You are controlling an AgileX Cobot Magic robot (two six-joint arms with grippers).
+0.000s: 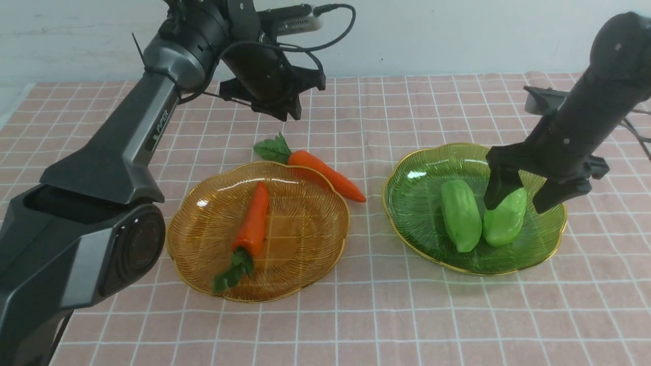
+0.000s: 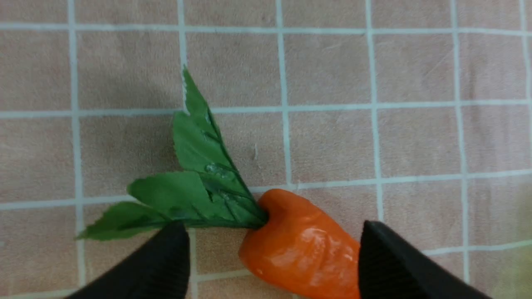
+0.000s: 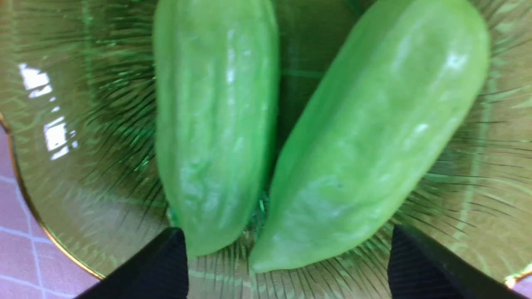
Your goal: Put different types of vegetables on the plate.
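Probably best: drop open left gripper (image 1: pixel 279 109) straight onto far carrot (image 1: pixel 325 173) lying just beyond amber plate's (image 1: pixel 305 239) far rim, grab mid-body, shift inward. Lift right gripper (image 1: pixel 516 206), also spread open, clear of gourds (image 1: pixel 460 216) inside green plate (image 1: pixel 417 203).

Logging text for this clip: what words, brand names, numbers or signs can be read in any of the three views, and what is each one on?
"PiPER": white lettering on the dark side panel of the left arm, running along the link, front view.
A small mark next to that lettering is too small to read.
No other text, number or sign shows in the front view or either wrist view.
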